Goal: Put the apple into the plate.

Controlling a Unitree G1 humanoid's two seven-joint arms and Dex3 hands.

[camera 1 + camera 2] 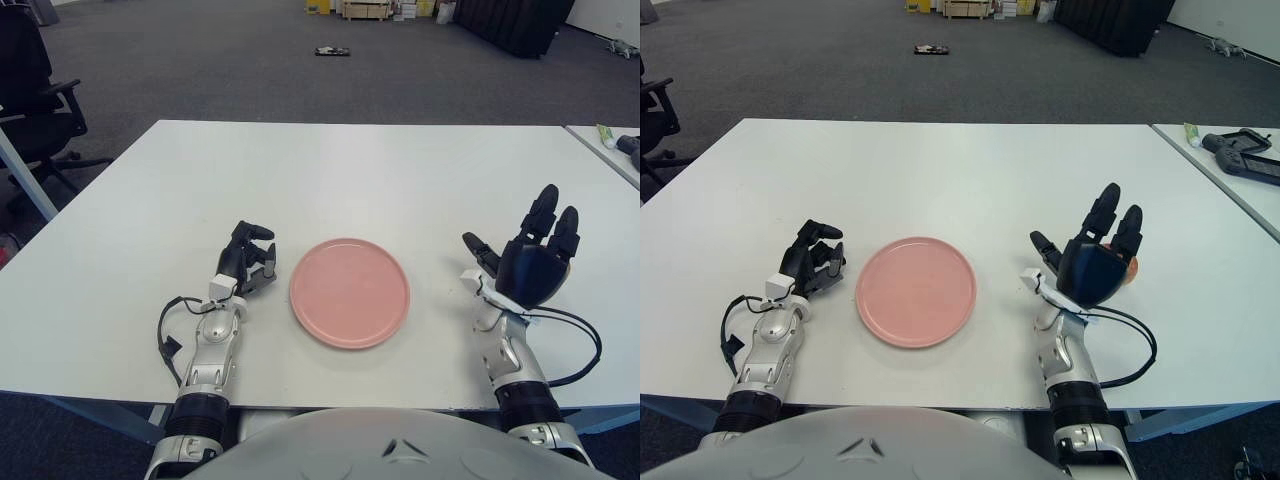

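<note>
right hand (1095,268) fingers spread | apple (1129,268) mostly hidden behind | plate (350,291) bare

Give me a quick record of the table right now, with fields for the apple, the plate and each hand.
apple: right of the plate, mostly hidden behind the right hand
plate: pink, nothing on it, between the two hands
right hand: raised, fingers spread, in front of the apple, holding nothing
left hand: fingers curled, just left of the plate
table: white
</note>
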